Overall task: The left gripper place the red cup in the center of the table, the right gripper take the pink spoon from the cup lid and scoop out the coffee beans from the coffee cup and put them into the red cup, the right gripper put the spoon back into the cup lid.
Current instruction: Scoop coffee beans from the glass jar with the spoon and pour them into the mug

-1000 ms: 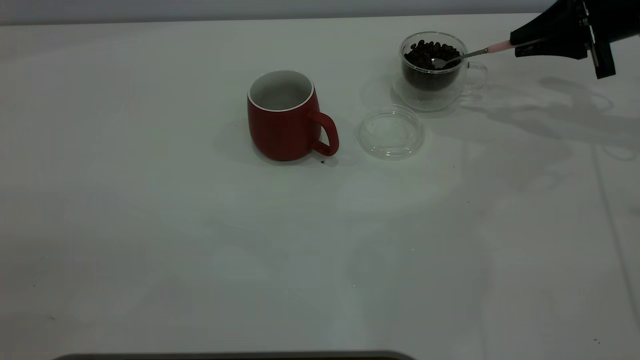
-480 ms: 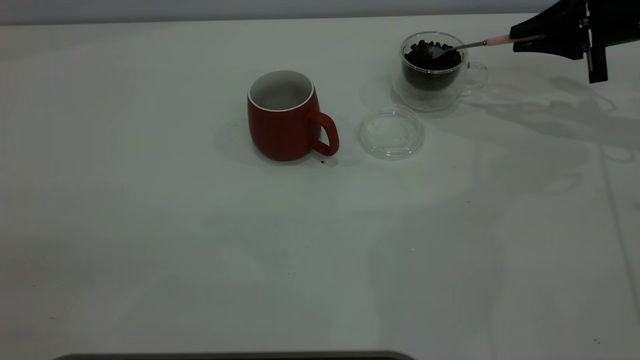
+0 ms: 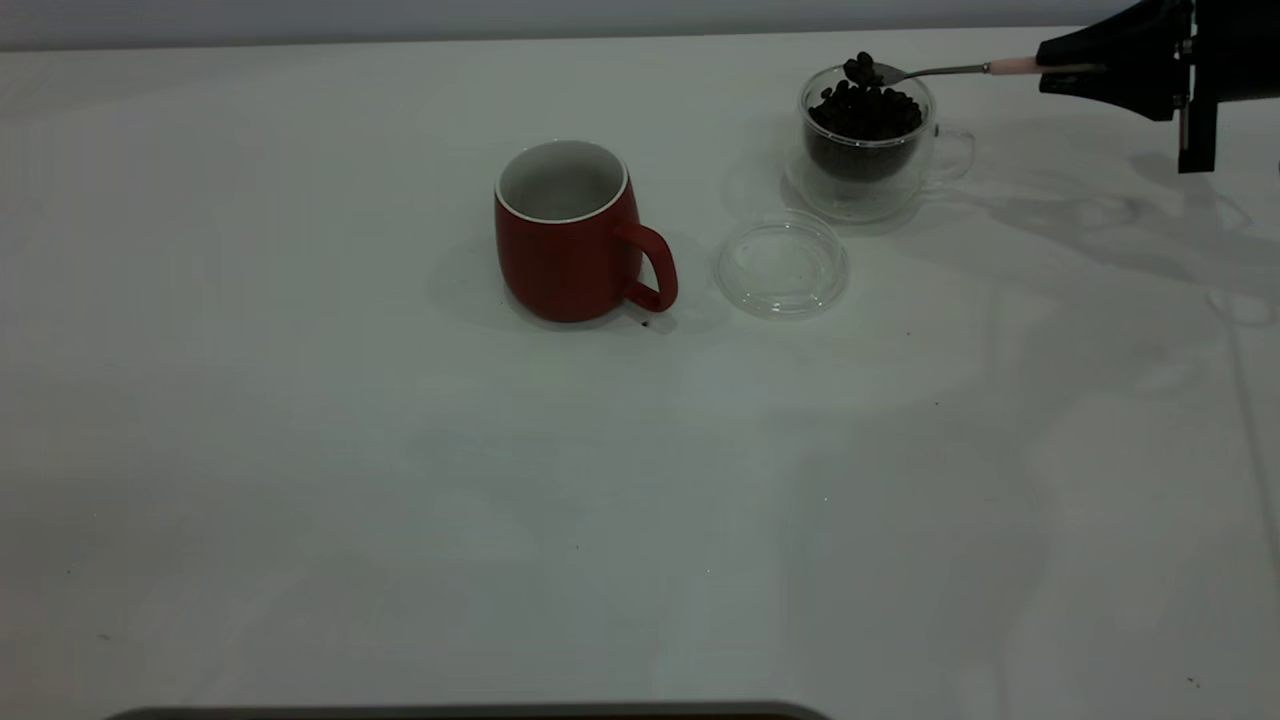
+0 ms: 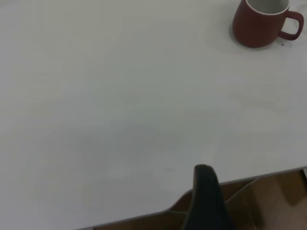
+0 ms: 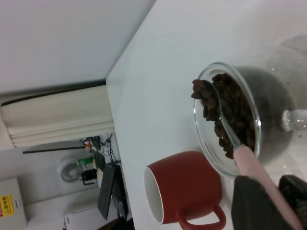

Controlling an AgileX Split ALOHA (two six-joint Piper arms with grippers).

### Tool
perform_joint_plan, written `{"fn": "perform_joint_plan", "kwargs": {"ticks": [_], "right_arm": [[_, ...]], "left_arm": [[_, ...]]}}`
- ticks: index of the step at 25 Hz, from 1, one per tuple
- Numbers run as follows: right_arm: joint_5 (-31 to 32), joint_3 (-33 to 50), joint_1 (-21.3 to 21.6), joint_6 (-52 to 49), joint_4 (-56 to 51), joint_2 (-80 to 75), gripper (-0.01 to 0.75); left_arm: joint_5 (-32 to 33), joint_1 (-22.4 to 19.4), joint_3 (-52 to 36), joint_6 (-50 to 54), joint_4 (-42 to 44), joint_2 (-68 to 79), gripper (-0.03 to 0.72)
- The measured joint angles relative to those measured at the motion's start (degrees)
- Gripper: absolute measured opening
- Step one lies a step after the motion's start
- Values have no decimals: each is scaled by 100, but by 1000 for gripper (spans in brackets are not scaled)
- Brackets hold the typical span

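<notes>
the pink spoon (image 3: pixel 945 69) lies almost level in the exterior view, its pink handle pinched in the right gripper (image 3: pixel 1052 68) at the far right edge of the table (image 3: pixel 400 480), its metal bowl heaped with a few coffee beans (image 3: pixel 860 67) and lifted just above the far rim of the coffee cup (image 3: pixel 866 140). the rest of the beans fill that glass cup nearly to the top. the cup lid (image 3: pixel 782 264) sits bare on the table just in front of the coffee cup, between it and the red cup (image 3: pixel 570 232), which stands upright near the middle of the table with its handle turned toward the lid and nothing visible inside it. in the left wrist view, one dark finger of the left gripper (image 4: pixel 207 199) shows at the table's edge, well apart from the red cup (image 4: pixel 261 24); whether it is parted or closed cannot be told. in the right wrist view, the right gripper (image 5: pixel 271 199) is clamped on the pink handle of the spoon (image 5: pixel 240 148), whose neck runs across the mouth of the coffee cup (image 5: pixel 240 117) to a bowl loaded with beans (image 5: pixel 204 98) over the rim, and the red cup (image 5: pixel 184 191) stands beside the glass one.
</notes>
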State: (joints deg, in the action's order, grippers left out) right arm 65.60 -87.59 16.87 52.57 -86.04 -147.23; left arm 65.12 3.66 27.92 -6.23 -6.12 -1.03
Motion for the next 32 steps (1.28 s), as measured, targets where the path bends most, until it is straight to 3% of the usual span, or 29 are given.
{"fn": "perform_joint_plan", "kwargs": {"ticks": [32], "right_arm": [[14,0,-57,-19,322,189,112]], "left_arm": [[0,0,0,0,0,0,586]]}}
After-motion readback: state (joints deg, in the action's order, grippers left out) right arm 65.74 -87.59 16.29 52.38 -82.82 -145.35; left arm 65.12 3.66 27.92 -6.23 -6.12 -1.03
